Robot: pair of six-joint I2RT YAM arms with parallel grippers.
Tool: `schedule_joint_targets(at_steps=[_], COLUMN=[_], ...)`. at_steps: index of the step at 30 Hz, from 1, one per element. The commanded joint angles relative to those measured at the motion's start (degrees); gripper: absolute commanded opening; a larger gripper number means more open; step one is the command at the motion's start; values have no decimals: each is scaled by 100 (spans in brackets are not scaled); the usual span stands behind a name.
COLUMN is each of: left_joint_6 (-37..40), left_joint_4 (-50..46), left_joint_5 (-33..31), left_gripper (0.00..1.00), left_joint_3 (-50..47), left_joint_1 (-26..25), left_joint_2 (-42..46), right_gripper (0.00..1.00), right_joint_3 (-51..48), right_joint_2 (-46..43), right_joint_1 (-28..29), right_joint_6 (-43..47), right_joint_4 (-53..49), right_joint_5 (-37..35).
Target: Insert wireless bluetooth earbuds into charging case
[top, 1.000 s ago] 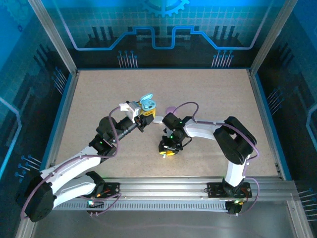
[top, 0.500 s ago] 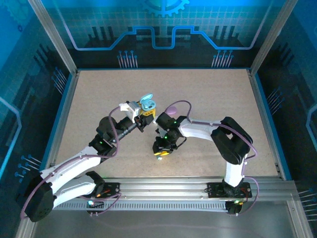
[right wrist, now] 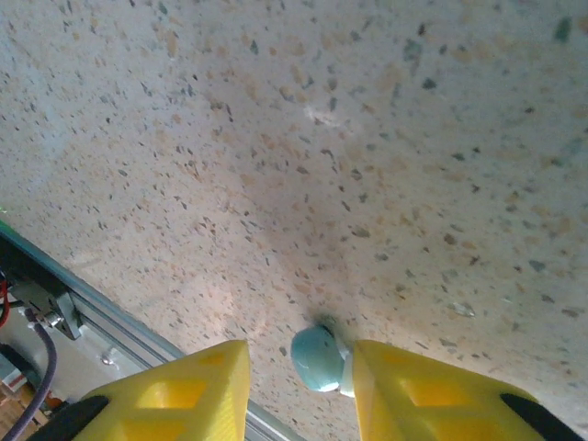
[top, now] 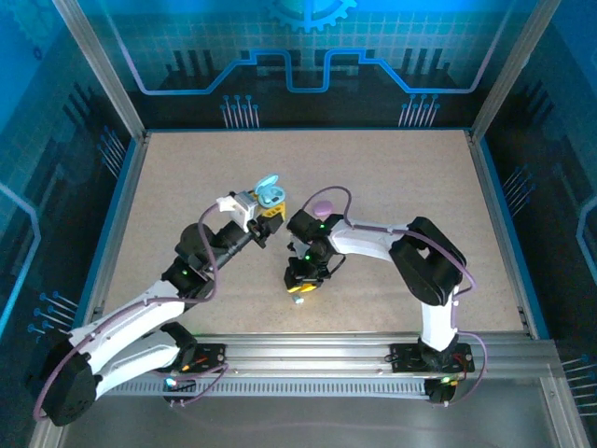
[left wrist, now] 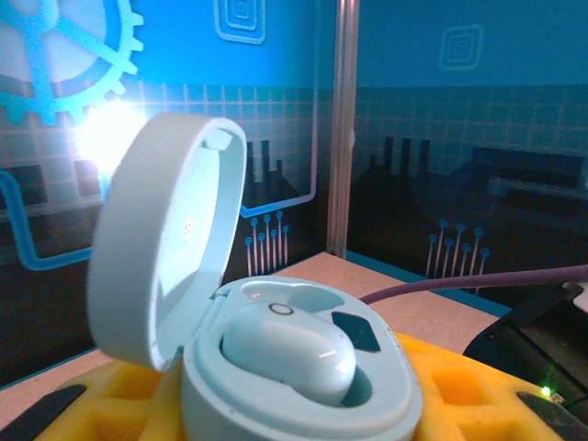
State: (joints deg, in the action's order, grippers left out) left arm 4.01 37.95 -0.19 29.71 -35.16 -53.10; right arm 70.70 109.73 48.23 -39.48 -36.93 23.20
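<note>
My left gripper is shut on a light blue charging case, which sits between its yellow fingers with the lid standing open. One light blue earbud sits in the case's near socket. The socket behind it looks empty. In the top view the case is held above the middle of the table. My right gripper points down at the table with its jaws open. A second light blue earbud lies on the table between them, against the right finger and apart from the left.
A purple pebble-like case lies on the speckled table just behind the right arm's wrist. The metal rail at the table's near edge runs close to the right gripper. Frame posts and blue walls surround the table.
The right gripper has moved left across the table and now stands over the loose earbud. The left arm has shifted the open case slightly left and back.
</note>
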Motion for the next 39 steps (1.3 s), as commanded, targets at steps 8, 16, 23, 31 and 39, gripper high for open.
schedule_joint_targets(at_steps=[8,16,23,31,39], left_joint_6=[460,580,595,602,446], left_joint_4=[-1071,-1647,-1668,-1647,-1507], left_joint_5=[-1391,-1650,-1623,-1627,-1445], left_gripper=[30,30,30,30,30], left_joint_3=[-150,-177,-159,-159,-105], left_joint_1=[-3,-4,-3,-2,-7], left_joint_2=[1399,2060,2079,2038,1740], right_gripper=[35,34,32,28,21], right_joint_3=[709,986,1278,1359,1180], right_joint_2=[436,661,874,938,480], right_joint_1=[444,650,785,822,582], right_joint_6=[840,1093,1187,1183,998], right_joint_4=[-977,-1374,-1646,-1809,-1713], right_joint_5=[-786,-1001,-1177,-1334,-1514])
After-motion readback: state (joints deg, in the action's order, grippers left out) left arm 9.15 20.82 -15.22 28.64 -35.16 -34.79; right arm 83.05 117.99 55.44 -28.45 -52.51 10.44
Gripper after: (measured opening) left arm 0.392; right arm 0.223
